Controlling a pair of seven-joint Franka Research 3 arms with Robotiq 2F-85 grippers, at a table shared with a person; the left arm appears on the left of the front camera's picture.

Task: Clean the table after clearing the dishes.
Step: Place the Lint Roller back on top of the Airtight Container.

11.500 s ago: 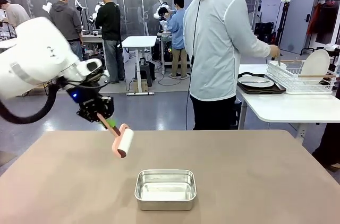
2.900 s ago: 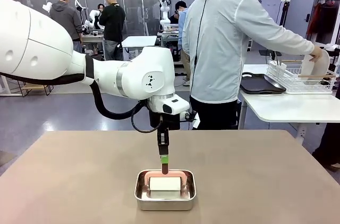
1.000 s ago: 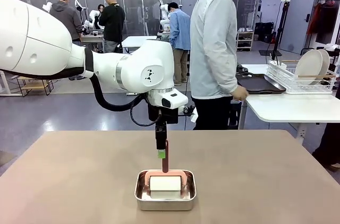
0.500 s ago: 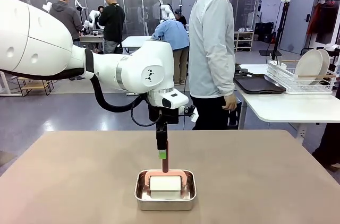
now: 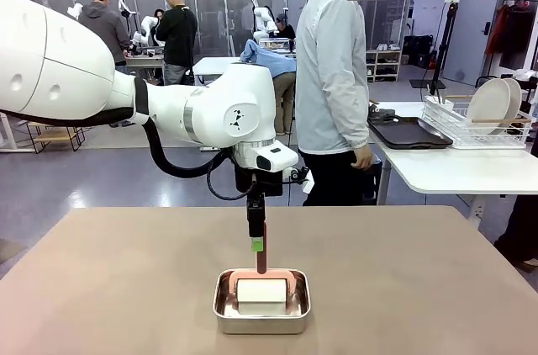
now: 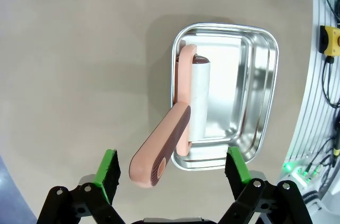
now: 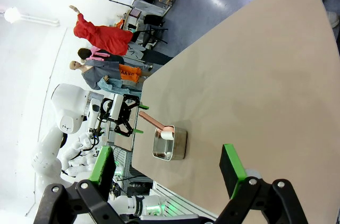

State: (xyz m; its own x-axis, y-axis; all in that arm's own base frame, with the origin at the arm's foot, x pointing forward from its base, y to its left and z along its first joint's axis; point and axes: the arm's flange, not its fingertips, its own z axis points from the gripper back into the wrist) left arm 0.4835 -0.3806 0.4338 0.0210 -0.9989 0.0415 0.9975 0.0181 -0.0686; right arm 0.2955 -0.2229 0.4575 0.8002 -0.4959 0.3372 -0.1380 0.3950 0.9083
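Near the middle of the table's (image 5: pixel 437 288) robot-side edge, a pink lint roller (image 6: pixel 186 128) is being left in a steel pan (image 5: pixel 261 302), its white roll lying on the pan floor and its handle slanting up out of it. Directly above the handle, the left gripper (image 6: pixel 172 176) is being held with its jaws spread wide, one on either side of the handle tip and clamped on nothing. The right gripper (image 7: pixel 167 173) is likewise being held apart, high over the bare tabletop. The dishes (image 5: pixel 496 103) are being kept in a white rack (image 5: pixel 466 124) on a side table. By the look of it, the roller is being put away, and the left arm's lifting clear is being called for next.
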